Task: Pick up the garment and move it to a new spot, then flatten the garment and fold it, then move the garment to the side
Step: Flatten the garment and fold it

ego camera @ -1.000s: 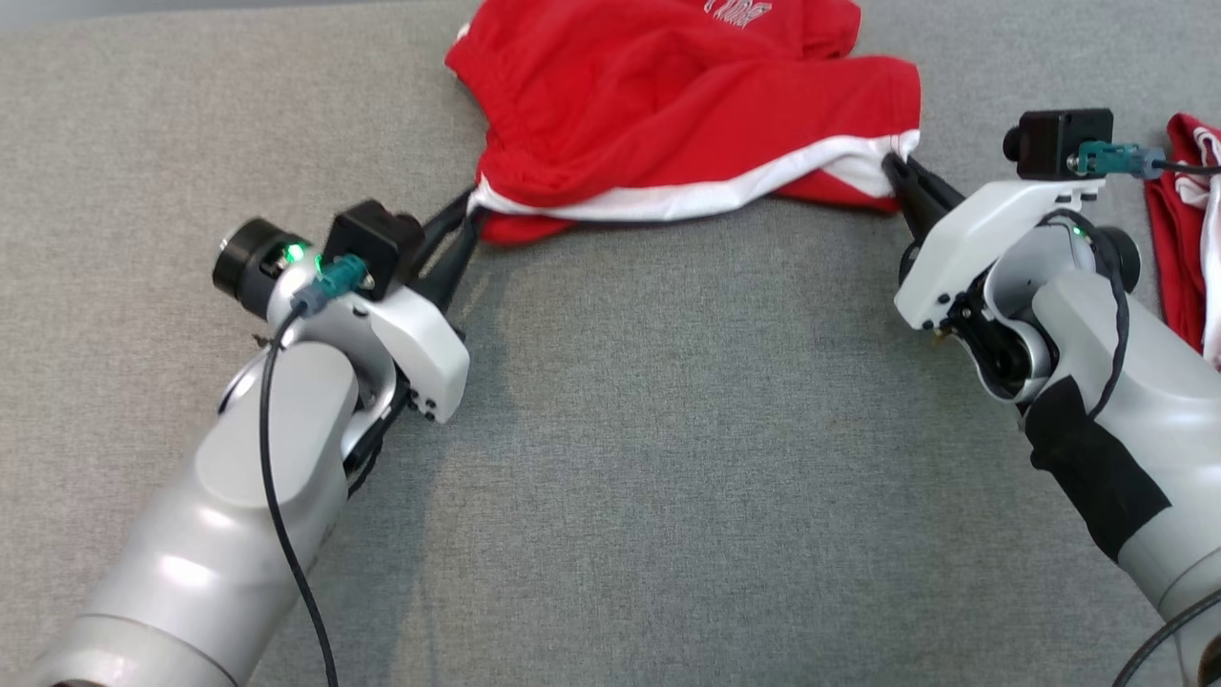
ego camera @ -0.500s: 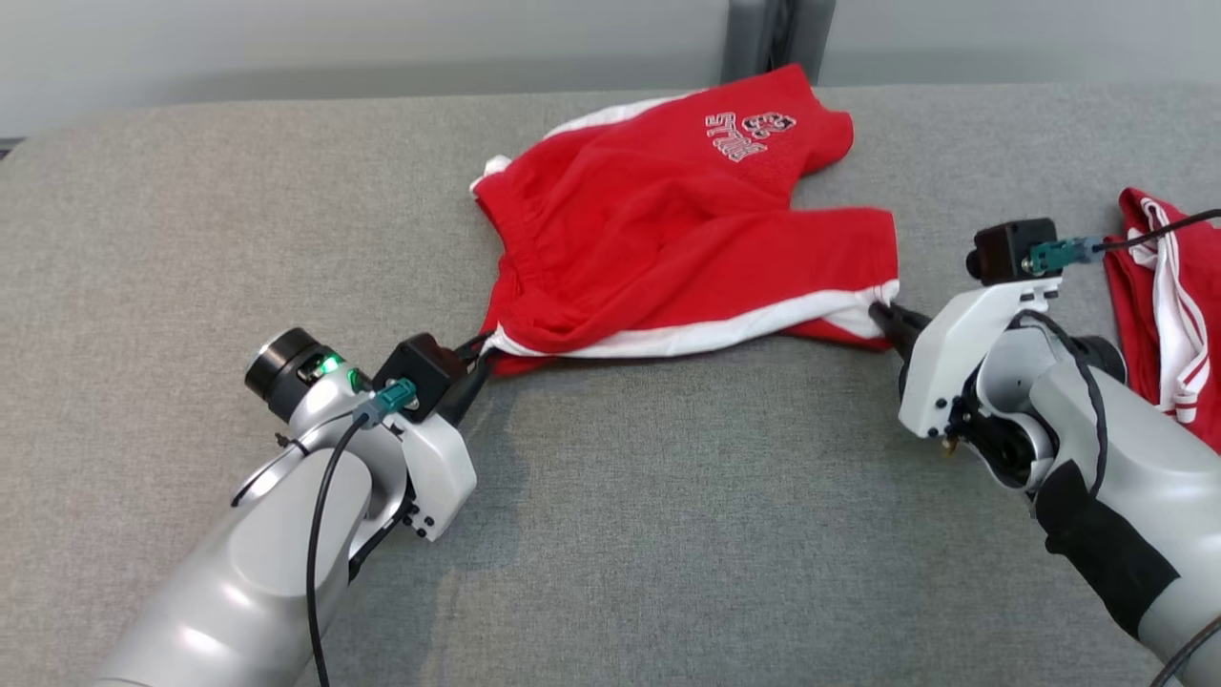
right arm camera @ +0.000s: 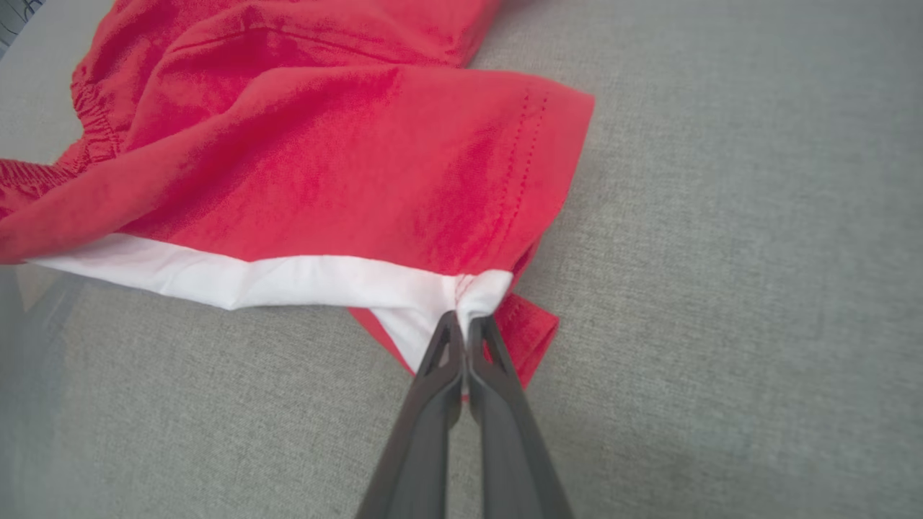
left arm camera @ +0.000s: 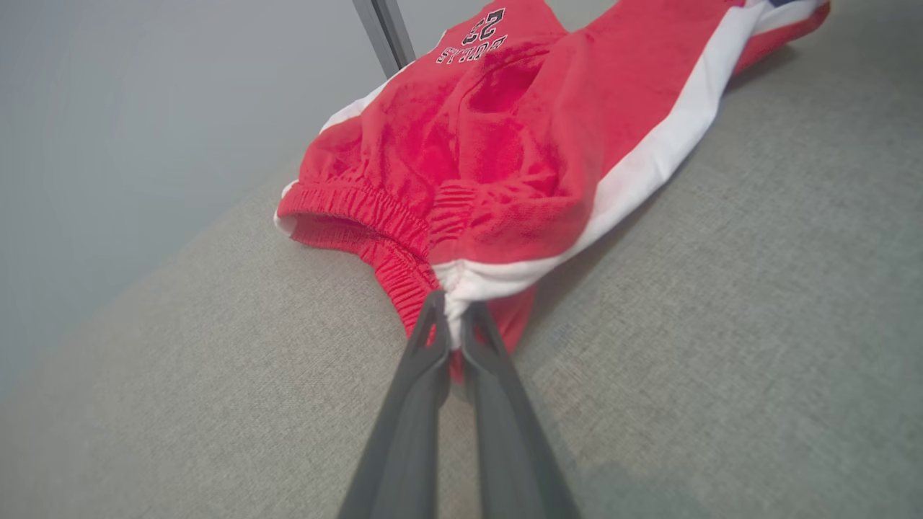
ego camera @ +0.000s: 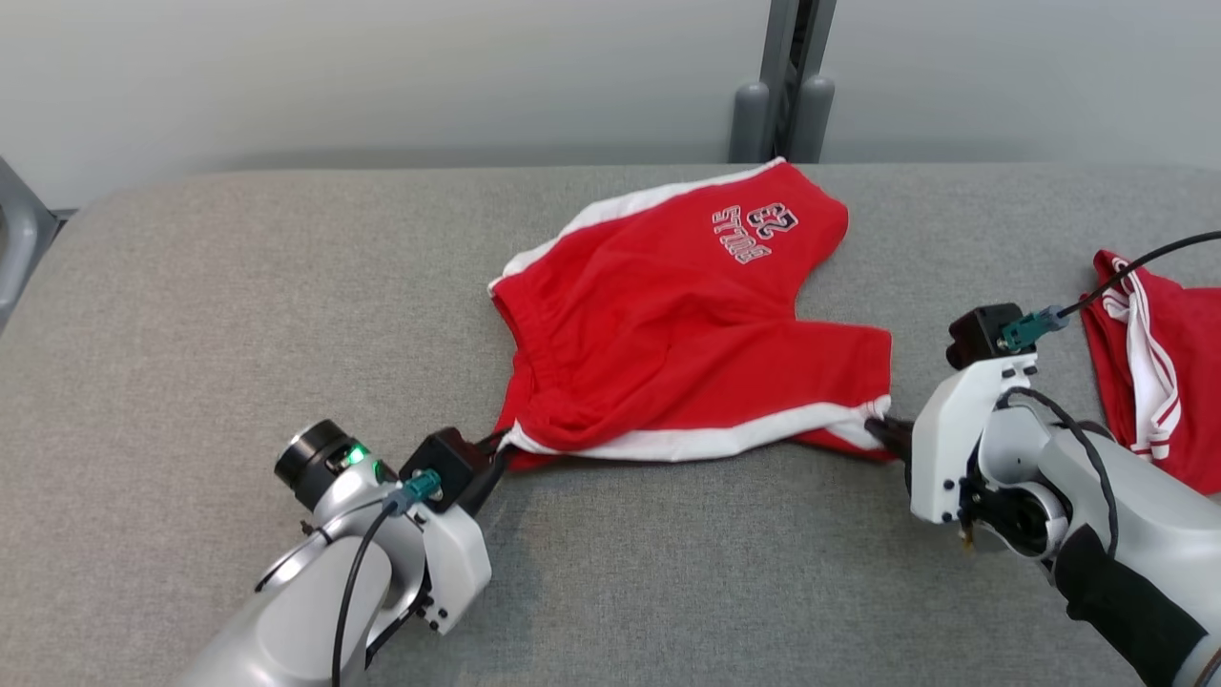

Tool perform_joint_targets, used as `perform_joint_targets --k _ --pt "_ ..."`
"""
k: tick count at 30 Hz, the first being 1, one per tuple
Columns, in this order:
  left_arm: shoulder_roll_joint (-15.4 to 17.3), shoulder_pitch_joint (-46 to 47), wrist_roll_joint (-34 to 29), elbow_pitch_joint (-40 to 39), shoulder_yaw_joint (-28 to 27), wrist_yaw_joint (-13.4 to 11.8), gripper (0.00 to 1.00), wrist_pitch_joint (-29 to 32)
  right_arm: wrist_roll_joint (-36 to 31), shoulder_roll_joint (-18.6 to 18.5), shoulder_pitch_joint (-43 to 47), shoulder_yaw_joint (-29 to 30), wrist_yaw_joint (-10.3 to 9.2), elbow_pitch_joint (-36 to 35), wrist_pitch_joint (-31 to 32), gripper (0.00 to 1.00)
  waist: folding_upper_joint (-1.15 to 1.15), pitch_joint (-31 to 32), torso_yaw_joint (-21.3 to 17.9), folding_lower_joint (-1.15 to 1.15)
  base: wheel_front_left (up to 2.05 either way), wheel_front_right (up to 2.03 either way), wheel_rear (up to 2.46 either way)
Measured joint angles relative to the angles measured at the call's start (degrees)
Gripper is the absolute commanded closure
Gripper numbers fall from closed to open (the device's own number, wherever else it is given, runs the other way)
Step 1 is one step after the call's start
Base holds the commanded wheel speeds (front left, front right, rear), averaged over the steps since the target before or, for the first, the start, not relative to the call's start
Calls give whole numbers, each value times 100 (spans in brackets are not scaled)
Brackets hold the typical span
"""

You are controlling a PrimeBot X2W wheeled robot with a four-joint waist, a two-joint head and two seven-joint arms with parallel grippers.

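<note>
Both pairs of jaws are clenched on cloth. The left gripper (ego camera: 491,456) pinches the red shorts (ego camera: 668,324) where the white stripe (ego camera: 706,442) meets the waistband (left arm camera: 360,209). The right gripper (ego camera: 882,434) pinches the same stripe at the leg hem (right arm camera: 537,180). In each wrist view the two fingers meet on a small bunch of white and red fabric.

The shorts lie on the grey padded surface (ego camera: 238,305), a little toward 12 o'clock from the middle of the head view. Taken from the garment's centre, the left grip sits at about 7 o'clock and the right grip at about 4 o'clock. The striped edge is stretched fairly straight between them. The far leg, with its printed lettering (ego camera: 754,229), points toward 2 o'clock. A second red garment (ego camera: 1164,382) lies well apart at 3 o'clock.

This looks like the flattening step. One edge is taut, but the body is rumpled near the waistband and one layer lies loosely over another. The next move probably calls for an even, low pull toward 6 o'clock. Both grips should stay level and the same way apart, so the cloth slides out flat rather than skewing or bunching.
</note>
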State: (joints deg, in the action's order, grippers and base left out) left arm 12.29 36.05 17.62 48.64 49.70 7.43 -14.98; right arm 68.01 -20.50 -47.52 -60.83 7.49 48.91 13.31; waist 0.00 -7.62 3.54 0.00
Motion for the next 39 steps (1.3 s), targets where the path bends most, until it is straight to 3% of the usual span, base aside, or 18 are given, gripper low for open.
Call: perform_joint_targets --k 13,30,39 --pt "66 -697 74 -152 322 1 100 0 725 -560 494 -426 0 -547 1089 100 0 646 66 -1 0 0 0" --pt "164 -1028 381 -241 341 5 100 -1 1149 -813 925 -516 1 -560 1650 100 0 935 110 0 0 0 0" --pt "167 -1341 422 -412 352 5 100 -1 1329 -995 1159 -536 1 -896 1918 100 0 1065 140 0 0 0 0"
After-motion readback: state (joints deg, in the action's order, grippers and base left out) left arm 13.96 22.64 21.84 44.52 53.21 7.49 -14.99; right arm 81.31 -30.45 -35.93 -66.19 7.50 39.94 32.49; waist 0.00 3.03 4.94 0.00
